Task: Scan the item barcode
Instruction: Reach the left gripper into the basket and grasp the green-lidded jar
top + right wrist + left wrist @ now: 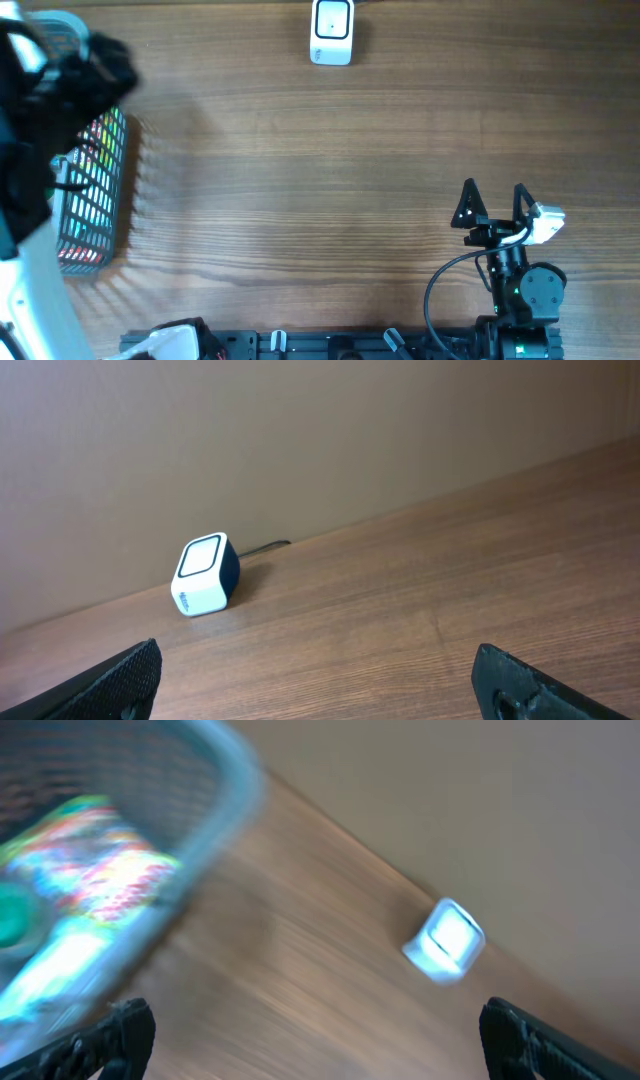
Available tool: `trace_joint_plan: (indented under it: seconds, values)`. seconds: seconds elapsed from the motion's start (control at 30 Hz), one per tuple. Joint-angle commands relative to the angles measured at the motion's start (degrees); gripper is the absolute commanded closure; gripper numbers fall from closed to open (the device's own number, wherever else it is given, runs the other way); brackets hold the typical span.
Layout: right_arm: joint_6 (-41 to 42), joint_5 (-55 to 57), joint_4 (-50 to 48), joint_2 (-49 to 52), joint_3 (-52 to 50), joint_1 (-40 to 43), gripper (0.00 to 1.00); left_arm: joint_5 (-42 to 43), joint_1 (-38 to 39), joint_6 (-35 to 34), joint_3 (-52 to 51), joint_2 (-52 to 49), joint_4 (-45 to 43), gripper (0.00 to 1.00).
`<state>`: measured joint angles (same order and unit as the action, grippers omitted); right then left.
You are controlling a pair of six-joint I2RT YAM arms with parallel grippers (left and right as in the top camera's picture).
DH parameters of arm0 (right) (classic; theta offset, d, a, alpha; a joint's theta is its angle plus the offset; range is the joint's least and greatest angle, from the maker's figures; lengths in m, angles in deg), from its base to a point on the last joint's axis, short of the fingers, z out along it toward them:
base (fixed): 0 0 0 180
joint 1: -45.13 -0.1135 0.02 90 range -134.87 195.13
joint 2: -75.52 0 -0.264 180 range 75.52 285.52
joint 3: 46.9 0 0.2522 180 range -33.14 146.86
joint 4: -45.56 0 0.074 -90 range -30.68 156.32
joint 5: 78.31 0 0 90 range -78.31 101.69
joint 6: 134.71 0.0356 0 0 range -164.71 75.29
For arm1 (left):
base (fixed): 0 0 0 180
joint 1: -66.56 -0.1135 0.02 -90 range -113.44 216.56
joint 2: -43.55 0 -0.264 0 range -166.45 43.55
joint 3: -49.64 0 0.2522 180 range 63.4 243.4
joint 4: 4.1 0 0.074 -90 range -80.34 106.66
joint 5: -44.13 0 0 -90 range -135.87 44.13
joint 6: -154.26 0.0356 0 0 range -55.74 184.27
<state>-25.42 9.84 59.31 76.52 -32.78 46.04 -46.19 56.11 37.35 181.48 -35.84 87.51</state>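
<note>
Basket (95, 190) sits at the 9 o'clock edge of the table (300, 180) in the overhead view, its long axis running 12 to 6. The task's thing, a colourful packet (90, 870), lies inside it among other goods. The left wrist view is too blurred to show the packet's own axis or any barcode. Over or just beyond the basket's 12 o'clock end hangs the left gripper (315, 1045), fingers spread wide with nothing between them, so in its own camera the packet lies below it and toward 10 o'clock. At 12 o'clock on the far edge stands the scanner (332, 32), a small white box with a dark-framed window. It is well apart from the basket, off toward 2 o'clock from it. Down at about 5 o'clock rests the right gripper (493, 200), likewise spread and empty, pointing toward 12, with the scanner toward 10 o'clock in its camera. As I judge it, the pick has not begun. The left arm is by far the nearer to the packet and should take it, going down into the basket and then carrying it toward 2 o'clock to the scanner. The basket's wall, close beside the packet, could foul a finger
</note>
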Motion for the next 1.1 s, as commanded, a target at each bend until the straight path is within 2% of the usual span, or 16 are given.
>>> trace_joint_plan:
  seconds: [0.0, 0.17, 0.33, 0.57, 0.77, 1.07]
  values:
    - [0.37, 0.57, -0.26, -0.57, -0.07, -0.31, 0.01, -4.68, -11.87, -8.76, 1.16, -4.85, 4.74, 0.00]
    - [0.39, 0.57, -0.28, -0.17, -0.07, -0.31, 0.00, -4.70, -24.11, -14.29, 1.14, -10.56, 10.14, 0.05]
    - [0.37, 0.57, -0.28, 0.02, -0.07, -0.31, 0.00, -5.16, -30.05, -16.04, 1.07, -15.98, 11.82, 0.08]
    - [0.39, 0.57, -0.28, 0.02, -0.07, -0.31, 0.00, -6.01, -31.82, -17.27, 1.05, -23.43, 12.11, 0.06]
    - [0.39, 0.57, -0.28, 0.02, -0.07, -0.31, 0.00, -10.12, -31.82, -18.99, -0.35, -29.38, 12.00, 0.07]
    - [0.37, 0.57, -0.28, 0.02, -0.07, -0.31, 0.00, -9.97, -31.41, -18.51, -11.67, -31.10, 0.72, 0.00]
